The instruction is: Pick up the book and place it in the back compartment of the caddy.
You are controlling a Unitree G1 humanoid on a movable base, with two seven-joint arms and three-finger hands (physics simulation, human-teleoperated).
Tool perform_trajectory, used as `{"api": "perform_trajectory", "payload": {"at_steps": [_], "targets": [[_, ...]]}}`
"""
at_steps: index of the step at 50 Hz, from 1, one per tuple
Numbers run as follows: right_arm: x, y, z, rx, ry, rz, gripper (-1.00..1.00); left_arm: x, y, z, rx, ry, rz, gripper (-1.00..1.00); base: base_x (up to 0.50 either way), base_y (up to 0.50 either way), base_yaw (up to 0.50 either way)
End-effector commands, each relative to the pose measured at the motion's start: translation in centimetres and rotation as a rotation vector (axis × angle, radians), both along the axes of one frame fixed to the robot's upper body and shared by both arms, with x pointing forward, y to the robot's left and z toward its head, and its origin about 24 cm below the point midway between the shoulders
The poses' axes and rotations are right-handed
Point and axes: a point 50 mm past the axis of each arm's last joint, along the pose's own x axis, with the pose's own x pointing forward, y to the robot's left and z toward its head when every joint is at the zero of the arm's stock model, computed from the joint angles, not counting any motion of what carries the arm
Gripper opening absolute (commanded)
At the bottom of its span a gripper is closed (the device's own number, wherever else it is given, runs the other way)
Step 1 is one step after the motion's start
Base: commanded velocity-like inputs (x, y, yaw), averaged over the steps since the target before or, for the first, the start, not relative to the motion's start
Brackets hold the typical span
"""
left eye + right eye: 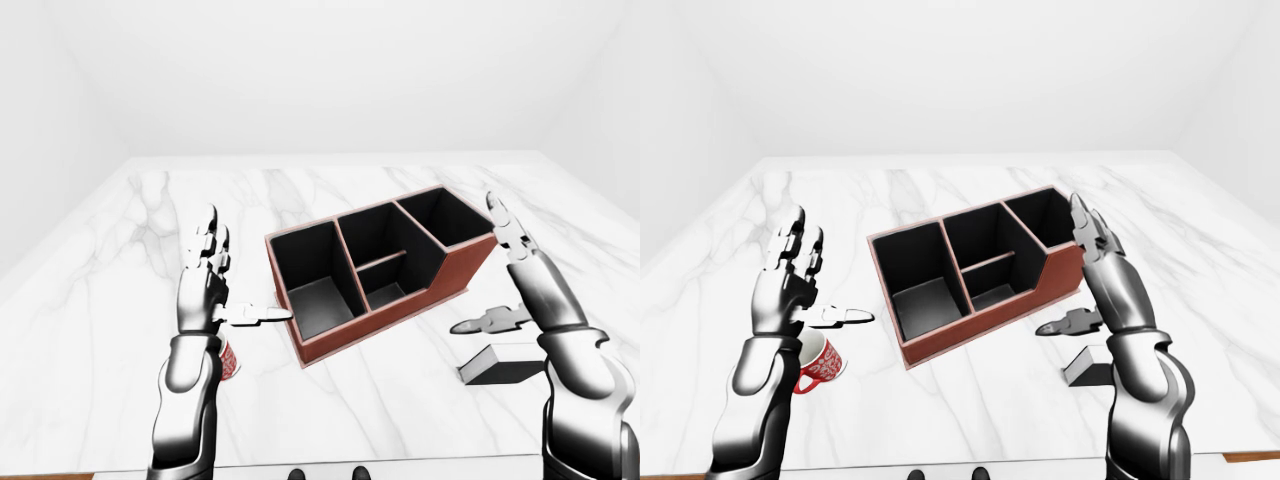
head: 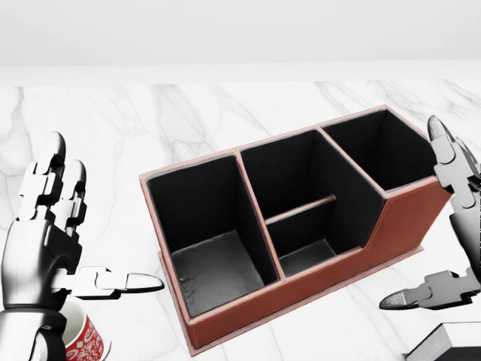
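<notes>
Book [image 1: 505, 363] lies flat on the marble table [image 1: 120, 250], low at the view's right, just below the right hand [image 1: 520, 280], whose fingers are spread wide and empty. Its long axis runs roughly left-right beside the caddy [image 1: 380, 270]. The left hand [image 1: 205, 285], equally splayed, stands well apart across the caddy, so the right arm is nearer.

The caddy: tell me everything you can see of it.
The caddy is a reddish-brown, leather-like box with a matte black lining, standing upright and askew on the white marble table. It has four open, empty compartments: a large one at the view's left, two smaller ones split by a low divider, and one at the right. Neither hand touches it.
</notes>
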Motion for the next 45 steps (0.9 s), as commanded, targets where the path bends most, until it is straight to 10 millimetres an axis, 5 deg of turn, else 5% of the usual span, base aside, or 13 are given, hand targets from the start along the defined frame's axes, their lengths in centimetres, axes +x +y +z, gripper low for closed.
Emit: {"api": "perform_trajectory", "payload": {"at_steps": [1, 45], "targets": [[-0.2, -0.4, -0.9, -0.038, 0.076, -0.021, 1.00, 0.1, -0.1, -0.3, 0.001, 0.015, -0.001, 1.00, 0.00, 0.00, 0.00], [-0.9, -1.6, -3.2, -0.054, 0.245, -0.048, 1.00, 0.5, -0.1, -1.6, 0.010, 0.070, -0.002, 1.00, 0.00, 0.00, 0.00]]}}
